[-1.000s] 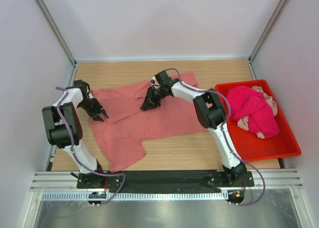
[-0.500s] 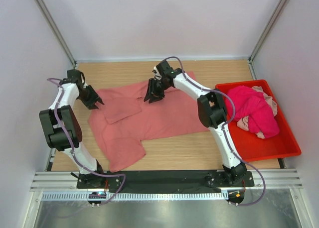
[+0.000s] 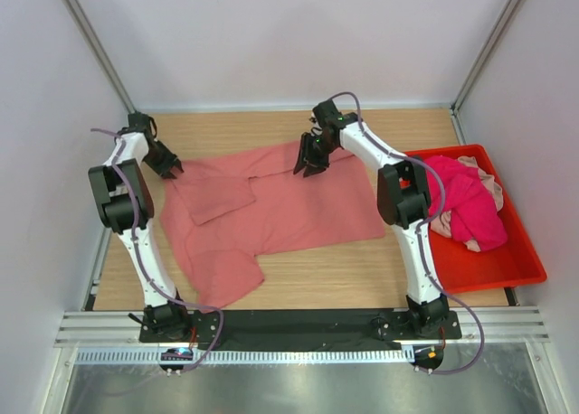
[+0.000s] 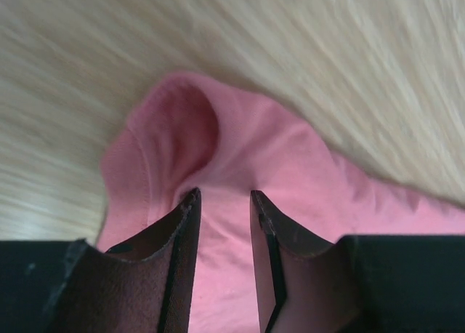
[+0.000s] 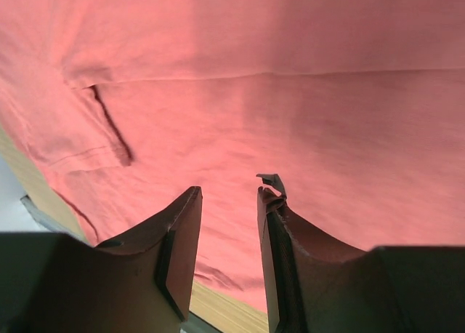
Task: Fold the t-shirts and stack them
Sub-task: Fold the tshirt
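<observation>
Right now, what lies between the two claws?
Only the coral t-shirt, spread out from the left claw to the right claw; the top view shows it.

My workplace, a robotics lab cell: white panel walls point(image 3: 271, 43); aluminium frame posts point(image 3: 98, 48); wooden tabletop point(image 3: 362, 269).

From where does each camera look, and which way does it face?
Top external: above and behind, facing down on both arms, the wooden table, the large salmon-pink cloth t-shirt.
Left wrist: behind its visible left gripper, facing the t-shirt's curled edge.
Right wrist: behind its visible right gripper, facing flat cloth.
Shared: that t-shirt.
</observation>
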Tool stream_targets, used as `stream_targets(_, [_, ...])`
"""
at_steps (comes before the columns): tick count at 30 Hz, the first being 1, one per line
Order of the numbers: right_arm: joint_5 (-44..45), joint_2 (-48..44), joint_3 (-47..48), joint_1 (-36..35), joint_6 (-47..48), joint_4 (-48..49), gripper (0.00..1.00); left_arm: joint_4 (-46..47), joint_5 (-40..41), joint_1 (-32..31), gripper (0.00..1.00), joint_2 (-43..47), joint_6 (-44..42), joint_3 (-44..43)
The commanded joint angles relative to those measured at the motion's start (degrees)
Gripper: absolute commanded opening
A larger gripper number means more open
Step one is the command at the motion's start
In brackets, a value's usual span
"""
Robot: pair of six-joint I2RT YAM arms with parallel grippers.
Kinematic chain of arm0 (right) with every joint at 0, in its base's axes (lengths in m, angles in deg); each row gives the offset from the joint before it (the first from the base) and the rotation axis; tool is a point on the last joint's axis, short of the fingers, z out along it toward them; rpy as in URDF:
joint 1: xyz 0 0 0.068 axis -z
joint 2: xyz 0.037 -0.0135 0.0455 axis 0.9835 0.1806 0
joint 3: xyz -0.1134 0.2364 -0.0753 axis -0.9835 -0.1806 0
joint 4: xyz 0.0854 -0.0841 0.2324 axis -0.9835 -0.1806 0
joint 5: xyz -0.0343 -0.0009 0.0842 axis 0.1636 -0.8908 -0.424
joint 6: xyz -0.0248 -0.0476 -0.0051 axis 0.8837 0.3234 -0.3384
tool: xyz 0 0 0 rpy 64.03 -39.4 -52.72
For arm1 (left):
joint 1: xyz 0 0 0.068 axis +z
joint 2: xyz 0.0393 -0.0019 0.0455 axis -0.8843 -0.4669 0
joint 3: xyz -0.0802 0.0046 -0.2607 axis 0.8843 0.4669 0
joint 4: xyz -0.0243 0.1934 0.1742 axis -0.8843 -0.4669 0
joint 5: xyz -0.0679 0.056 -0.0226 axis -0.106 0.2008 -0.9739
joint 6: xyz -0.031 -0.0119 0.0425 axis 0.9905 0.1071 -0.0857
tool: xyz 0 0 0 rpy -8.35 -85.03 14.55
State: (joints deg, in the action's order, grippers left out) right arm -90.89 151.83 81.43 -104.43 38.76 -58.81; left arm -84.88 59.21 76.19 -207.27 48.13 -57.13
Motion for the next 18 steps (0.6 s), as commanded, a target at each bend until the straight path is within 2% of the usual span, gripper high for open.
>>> stream_targets(1, [5.3, -5.6, -0.3, 1.4, 3.7, -2.2, 0.44, -6.4, 6.3, 0.7, 0.35, -5.3, -1.9, -6.2])
stream_targets(6, [14.9, -3.4, 2.7, 2.3, 6.0, -4.3, 0.48, -9.8, 6.8, 0.9, 0.37, -10.8, -3.0, -14.6])
stream_targets(12, [24.6, 2.7, 9.7, 3.5, 6.5, -4.5, 0.55, -9.6, 3.9, 1.0, 0.41, -14.4, -4.2, -23.4])
stream_targets(16, [28.2, 5.9, 12.2, 4.9, 6.8, -2.2, 0.58, -6.3, -3.3, 1.0, 0.41, -17.0, -4.7, -26.1])
stream_targets(18, [29.0, 6.7, 11.9, 5.8, 6.4, -0.5, 0.59, -1.6, -6.4, 1.0, 0.42, -17.4, -3.6, -25.6])
